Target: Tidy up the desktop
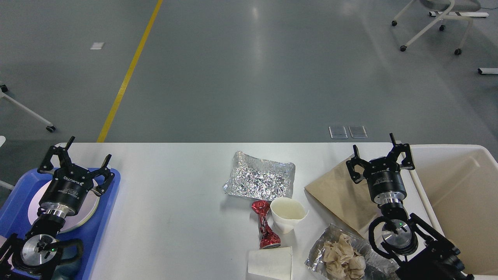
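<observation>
Blue plastic tray (102, 217) at the near left corner, carrying a pale plate (87, 210) largely hidden under the left arm. Cream rectangular bin (459, 186) at the right edge, nothing visible inside. Crumpled foil tray (260, 179) mid-table, bare inside; a second foil tray (330, 237) near the front holding wadded brown paper (344, 256). White paper cup (288, 214) upright, its rim dented, beside a red foil wrapper (264, 227); a folded white paper piece lying at the front edge. Flat brown paper bag (338, 192) partly under the right arm.

Left gripper (74, 159) — fingers spread wide, holding nothing, poised over the tray's far edge. Right gripper (379, 155) likewise spread and empty, above the bag's far corner beside the bin.

Desktop (171, 202) — white, smooth, filling the lower half of the view, littered across centre and right.
</observation>
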